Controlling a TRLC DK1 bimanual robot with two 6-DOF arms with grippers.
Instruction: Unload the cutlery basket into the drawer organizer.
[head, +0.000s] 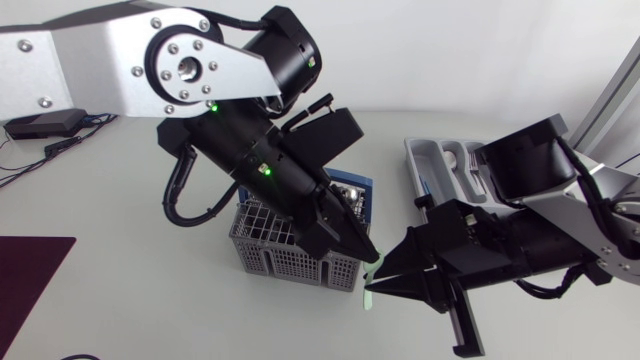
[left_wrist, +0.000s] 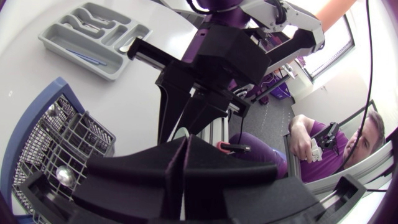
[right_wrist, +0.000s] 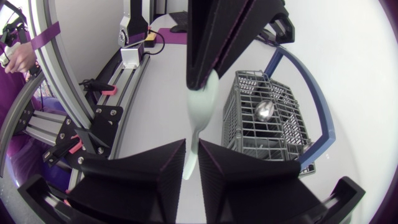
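1. Two grippers meet just off the right corner of the grey wire basket (head: 262, 250), with a pale green utensil (right_wrist: 200, 112) running between them.
2. Left gripper (head: 360, 250) points down from above the basket. Its jaws are clenched on the utensil's wider upper end, and the left wrist view shows them pressed together with no gap.
3. From those jaws the utensil hangs down, clear of the basket and just beside its wall.
4. Right gripper (right_wrist: 191, 165) comes in low from the other side. The utensil's thin lower end sits in the narrow slot between its jaws.
5. Whether the right jaws press the utensil from both sides or only flank it, I cannot tell. The slot looks about as wide as the handle.
6. Inside the basket two metal spoons stand, bowls up.
7. The basket has a blue handle (head: 362, 185), showing at the far side.
8. Behind the right arm the grey drawer organizer (head: 425, 160) rests on the white counter (head: 120, 260), well apart from the basket, with some cutlery (head: 470, 165) in its slots.
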